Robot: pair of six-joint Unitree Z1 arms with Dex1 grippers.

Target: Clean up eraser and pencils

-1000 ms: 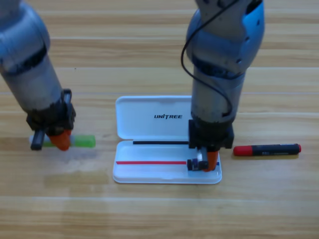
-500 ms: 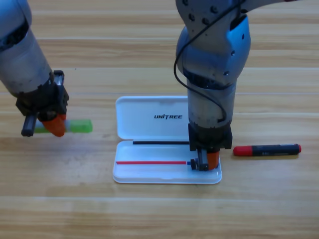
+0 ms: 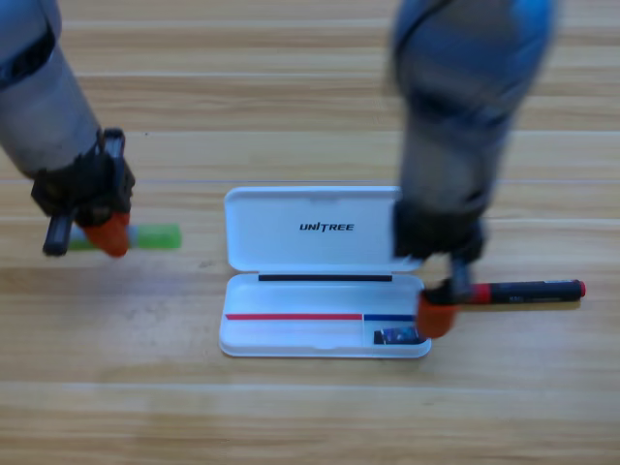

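High view: one eraser [image 3: 392, 336] lies in the open white case's [image 3: 291, 242] lower right corner. Two pencils: the green stick [image 3: 155, 236] held by the left gripper [image 3: 105, 235], the black marker [image 3: 528, 291] on the table [image 3: 310, 417] beside the right gripper [image 3: 441, 312], whose jaw gap I cannot tell.

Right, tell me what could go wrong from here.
1. The right pincer hangs at the case edge, right beside the marker's red cap; a careless move could knock the marker away or jolt the case.
2. The eraser lies in the case's lower right corner; a bump might tip it out.
3. The left pincer sits near the green stick's middle, a hold that may still let it swing or slip.
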